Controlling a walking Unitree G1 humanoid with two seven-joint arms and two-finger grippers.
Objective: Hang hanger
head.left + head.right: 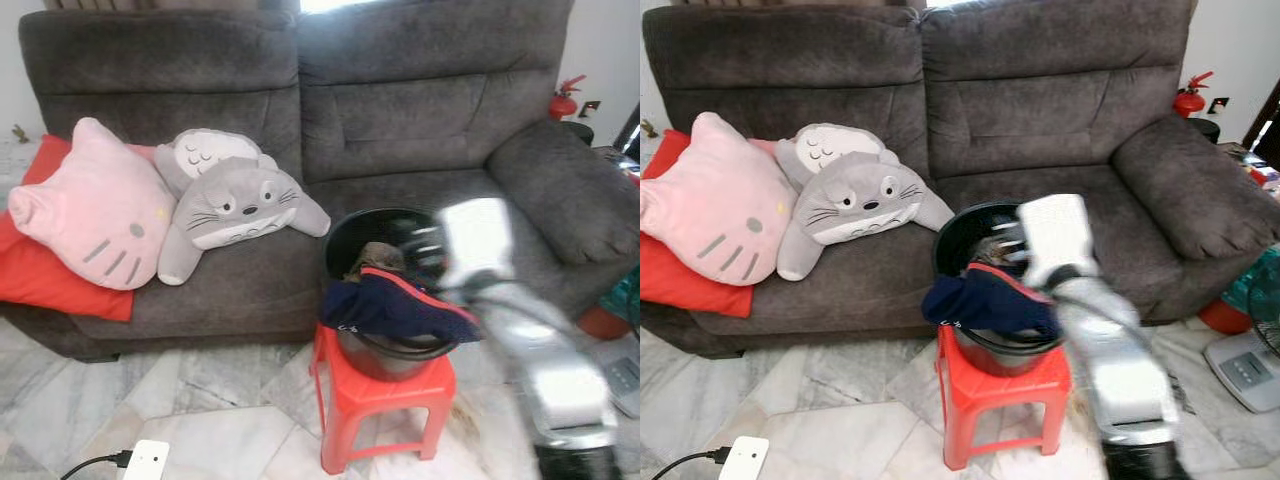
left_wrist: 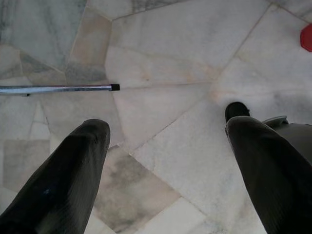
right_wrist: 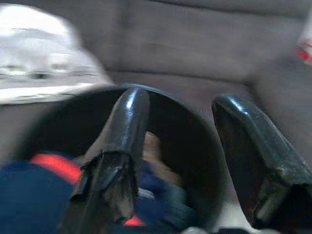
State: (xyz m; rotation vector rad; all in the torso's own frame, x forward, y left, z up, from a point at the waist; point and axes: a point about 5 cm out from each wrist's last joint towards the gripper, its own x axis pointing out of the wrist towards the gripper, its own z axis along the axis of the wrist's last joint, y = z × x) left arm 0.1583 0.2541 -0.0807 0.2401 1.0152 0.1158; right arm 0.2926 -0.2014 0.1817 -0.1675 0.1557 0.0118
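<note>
Living room: grey sofa, marble floor. Black bucket on red stool, navy garment draped over rim. Right gripper over bucket mouth, jaws released, motion-blurred. Left gripper idle, jaws released, above floor. Hanger location unclear. Risks: fast reach snags garment, tips bucket off stool.

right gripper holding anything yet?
No: in the right wrist view the right gripper is open over the black bucket, its fingers apart with nothing between them.
</note>
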